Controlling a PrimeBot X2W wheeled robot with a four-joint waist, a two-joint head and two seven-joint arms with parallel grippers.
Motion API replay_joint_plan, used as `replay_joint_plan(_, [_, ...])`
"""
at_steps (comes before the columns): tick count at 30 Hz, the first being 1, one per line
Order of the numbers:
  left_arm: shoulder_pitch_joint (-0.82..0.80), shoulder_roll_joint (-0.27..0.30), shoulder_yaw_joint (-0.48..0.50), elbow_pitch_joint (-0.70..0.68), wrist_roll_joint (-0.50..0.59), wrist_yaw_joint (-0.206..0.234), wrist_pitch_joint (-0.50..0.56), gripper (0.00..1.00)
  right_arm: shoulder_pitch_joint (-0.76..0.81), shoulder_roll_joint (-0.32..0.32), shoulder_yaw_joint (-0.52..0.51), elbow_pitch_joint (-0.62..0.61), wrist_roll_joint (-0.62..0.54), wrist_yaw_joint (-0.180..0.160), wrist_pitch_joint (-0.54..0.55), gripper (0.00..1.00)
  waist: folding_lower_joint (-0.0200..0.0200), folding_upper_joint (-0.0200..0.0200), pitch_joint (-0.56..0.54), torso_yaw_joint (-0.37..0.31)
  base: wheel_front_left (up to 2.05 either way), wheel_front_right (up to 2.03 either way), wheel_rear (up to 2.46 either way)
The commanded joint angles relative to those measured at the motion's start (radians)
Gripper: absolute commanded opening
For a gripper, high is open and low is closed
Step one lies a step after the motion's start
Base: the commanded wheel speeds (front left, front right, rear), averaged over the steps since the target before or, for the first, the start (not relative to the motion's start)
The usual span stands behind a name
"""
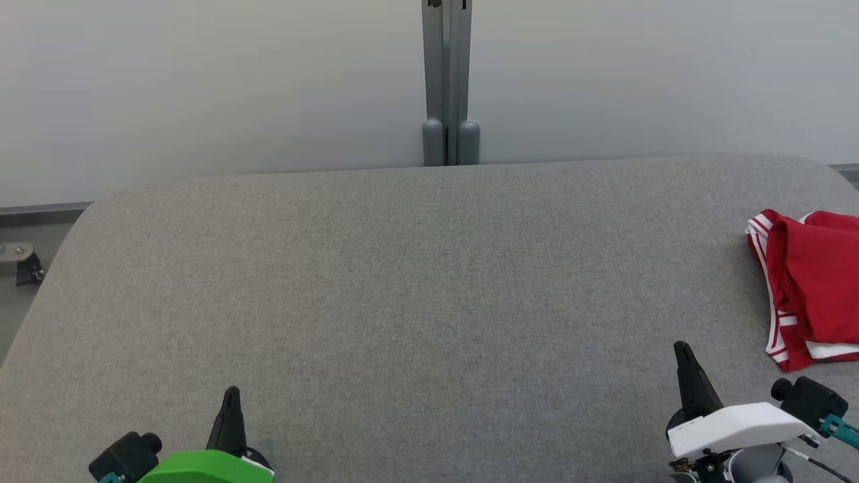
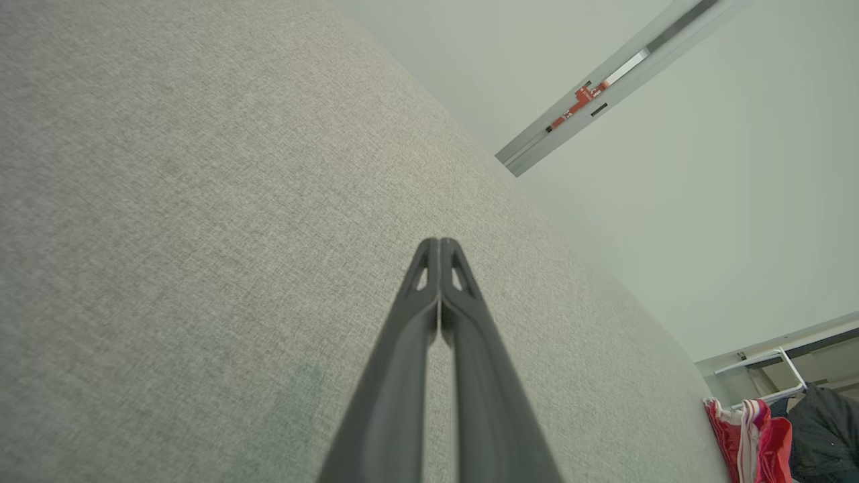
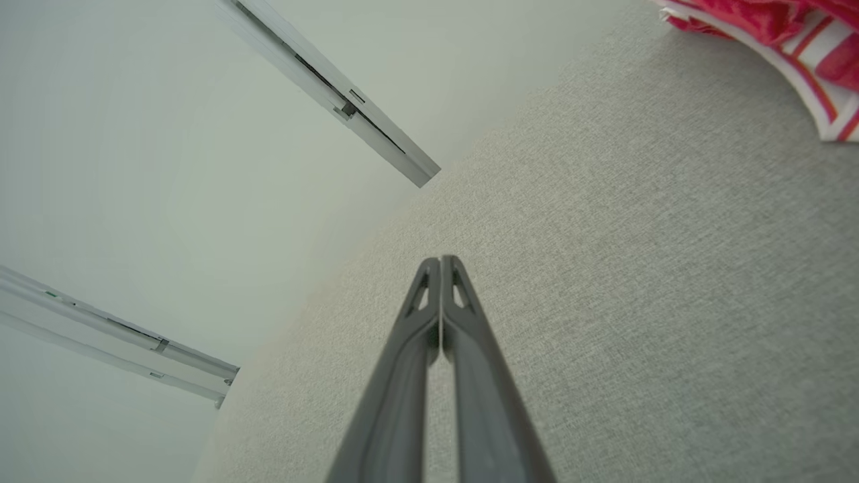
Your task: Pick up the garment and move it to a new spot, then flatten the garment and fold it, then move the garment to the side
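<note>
Both grippers are pressed together with nothing between the fingers. The left gripper [image 1: 231,396] sits at the lower left of the head view and the right gripper [image 1: 683,350] at the lower right, both pointing up the frame over the grey fabric surface [image 1: 402,282]. The wrist views back this up: the left gripper [image 2: 439,245] and right gripper [image 3: 439,261] each show two dark fingers meeting at the tip.

Quick count: two grippers, one red garment [image 1: 815,288] with white stripes, and one big grey surface. There's also one pair of grey posts [image 1: 449,141] standing side by side against the wall, and one small metal bracket [image 1: 17,253] off the surface's left edge.

The garment lies folded at the far right of the surface, beyond and to the right of the right gripper and not touching it. Well apart from the left one.

What's cut off:
- The garment runs out of the head view's right edge, and in the right wrist view just a striped corner [image 3: 805,40] shows at the top right.
- Both gripper bodies are chopped by the bottom edge, so you only get a green cover [image 1: 205,467] on the left and a white cover [image 1: 735,422] on the right.
- In the left wrist view, a bit of red and white cloth [image 2: 741,436] peeks in at the bottom right beside something dark [image 2: 825,429]. It's probably the same garment, but it's too small to call.
</note>
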Motion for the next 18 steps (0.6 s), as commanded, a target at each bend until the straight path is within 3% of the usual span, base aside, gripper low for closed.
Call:
replay_joint_plan(1, [-0.036, 0.001, 0.011, -0.017, -0.032, -0.009, 0.008, 0.00, -0.033, -0.004, -0.006, -0.018, 0.036, 0.000, 0.008, 0.00, 0.0000, 0.0000, 0.001, -0.001, 0.00, 0.00, 0.00])
replay_joint_plan(18, [-0.067, 0.002, 0.062, -0.032, -0.237, -0.038, 0.069, 0.00, -0.059, -0.005, -0.034, -0.025, 0.255, 0.000, 0.070, 0.00, 0.0000, 0.0000, 0.016, -0.007, 0.00, 0.00, 0.00])
